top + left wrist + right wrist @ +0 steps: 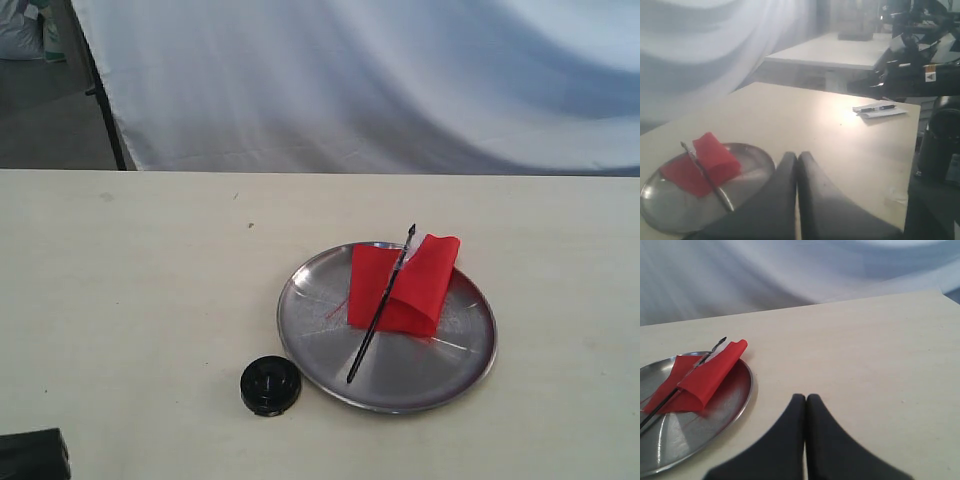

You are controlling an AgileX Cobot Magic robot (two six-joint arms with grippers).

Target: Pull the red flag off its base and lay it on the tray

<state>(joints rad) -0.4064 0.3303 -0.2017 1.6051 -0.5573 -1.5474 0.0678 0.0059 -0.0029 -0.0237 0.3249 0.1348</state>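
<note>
The red flag (405, 285) lies folded on the round steel tray (310, 345), its black stick running diagonally across the plate with the pointed tip toward the far rim. The small black base (270, 385) stands alone on the table just left of the tray's near edge. In the left wrist view my left gripper (797, 156) is shut and empty, beside the tray (757, 162) and flag (707, 160). My right gripper (806, 398) is also shut on nothing, over bare table beside the tray (695, 432) and flag (705, 377). Neither wrist view shows the base.
My left gripper shows at the near left corner of the exterior view. A white sheet (380, 80) hangs behind the table. The left wrist view shows a paper with a pen (879, 109) on the table and black equipment (937, 145) past its edge.
</note>
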